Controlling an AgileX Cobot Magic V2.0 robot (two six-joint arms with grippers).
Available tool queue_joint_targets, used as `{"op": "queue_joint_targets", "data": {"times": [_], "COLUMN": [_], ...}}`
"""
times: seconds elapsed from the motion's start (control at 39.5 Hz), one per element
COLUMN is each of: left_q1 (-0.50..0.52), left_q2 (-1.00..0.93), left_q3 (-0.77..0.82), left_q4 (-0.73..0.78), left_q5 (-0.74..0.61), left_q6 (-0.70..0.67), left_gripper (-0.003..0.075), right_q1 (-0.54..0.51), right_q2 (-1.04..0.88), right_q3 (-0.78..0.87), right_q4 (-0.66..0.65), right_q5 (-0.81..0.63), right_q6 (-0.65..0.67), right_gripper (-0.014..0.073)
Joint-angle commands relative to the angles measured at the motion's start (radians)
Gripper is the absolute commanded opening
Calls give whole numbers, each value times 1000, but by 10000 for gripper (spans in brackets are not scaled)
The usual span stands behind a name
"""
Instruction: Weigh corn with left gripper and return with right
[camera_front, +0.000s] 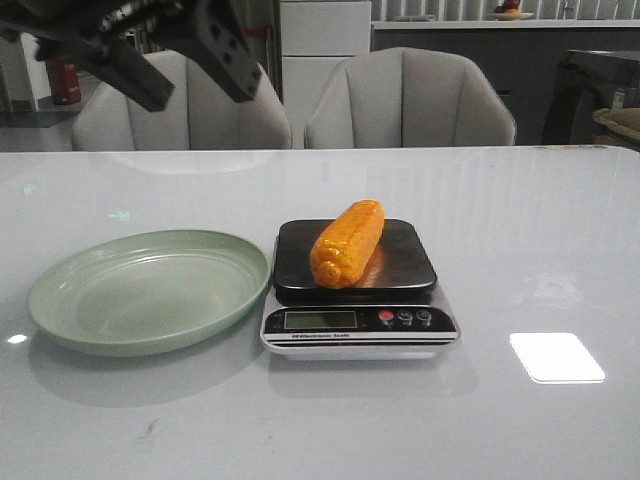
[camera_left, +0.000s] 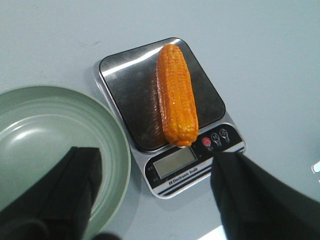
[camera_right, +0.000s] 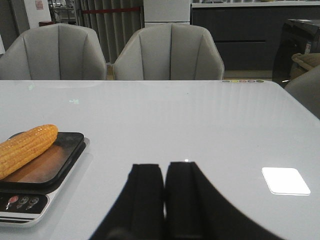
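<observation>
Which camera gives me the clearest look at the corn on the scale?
The left wrist view: it looks down on the whole corn, lengthwise on the scale. The front view shows it end-on and foreshortened; the right wrist view cuts off part of it.

- The corn (camera_front: 347, 243) is orange-yellow, patterned with straight rows of kernels.
- The scale (camera_front: 358, 328) below the left gripper (camera_left: 155, 192) has a glossy black platform, a silver body, a grey-green display, one red button and two dark ones.
- The plate (camera_front: 60, 300) beside it is pale green with faint rings inside.
- Both the left gripper and the right gripper (camera_right: 164, 190) are matte black.
- The table (camera_front: 520, 250) is glossy pale grey-white.
- The chairs (camera_front: 410, 100) beyond are light grey.
</observation>
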Motion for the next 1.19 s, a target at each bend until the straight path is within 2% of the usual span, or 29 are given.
{"op": "queue_joint_targets", "data": {"times": [0.0, 0.51, 0.63, 0.79, 0.96, 1.01, 1.17], "left_q1": [2, 2, 2, 2, 2, 2, 2], "left_q2": [-140, -791, -956, -1161, -1288, -1303, -1308], "left_q3": [46, 449, 526, 568, 587, 592, 594], "left_q4": [17, 119, 135, 146, 192, 192, 188], "left_q5": [-61, -23, 9, 26, 83, 66, 44], "left_q6": [-1, 1, 1, 1, 1, 1, 1], "left_gripper": [511, 510, 483, 384, 101, 123, 125], "right_q1": [-4, -4, -4, -4, -4, -4, -4], "right_q2": [-19, -19, -19, -19, -19, -19, -19], "right_q3": [10, 10, 10, 10, 10, 10, 10], "right_q4": [-10, -10, -10, -10, -10, -10, -10], "right_q5": [-83, -83, -83, -83, -83, -83, -83], "right_q6": [-2, -2, -2, -2, -2, -2, -2], "right_gripper": [167, 167, 167, 167, 167, 167, 167]}}
